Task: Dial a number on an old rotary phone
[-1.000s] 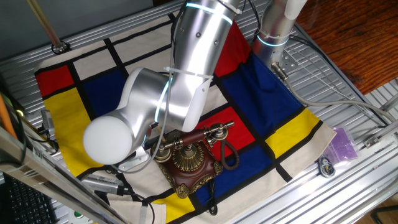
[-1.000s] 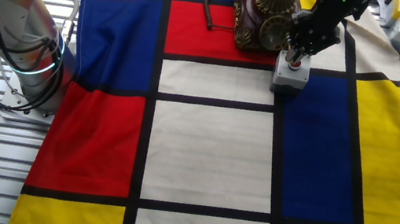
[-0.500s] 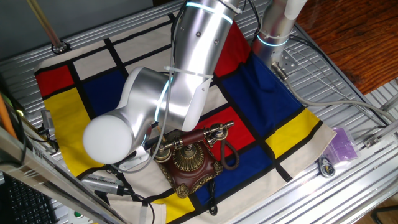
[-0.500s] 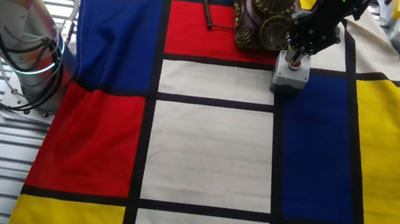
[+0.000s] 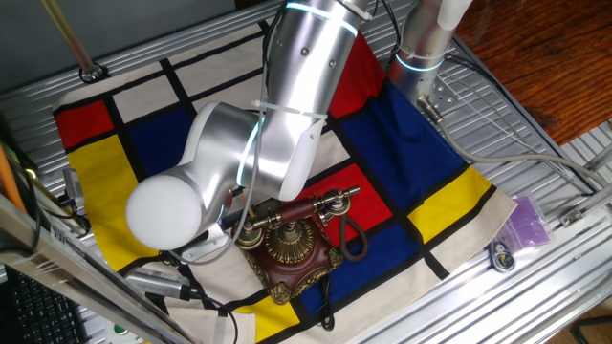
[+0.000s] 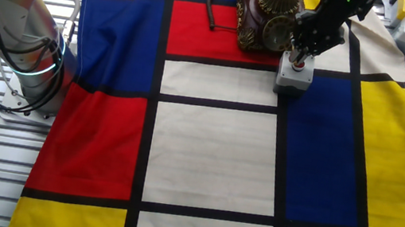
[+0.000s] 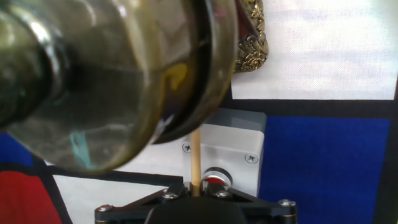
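I judge I'm not mid-dial: the old rotary phone (image 6: 269, 19), dark wood base with ornate brass, sits at the top centre of the other fixed view on the smooth colour-block cloth (image 6: 212, 155). My gripper (image 6: 307, 42) pinches a thin wooden stick (image 7: 195, 158) reaching under the blurred brass end of the handset. Next, bring it to the dial, clear of the small grey box (image 6: 292, 74).

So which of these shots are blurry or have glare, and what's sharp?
Hand view: the handset's brass end is very close, blurred and smeared; the grey button box is sharper. One fixed view: arm casing shows bright highlights. The other fixed view: evenly lit, cloth sharp.
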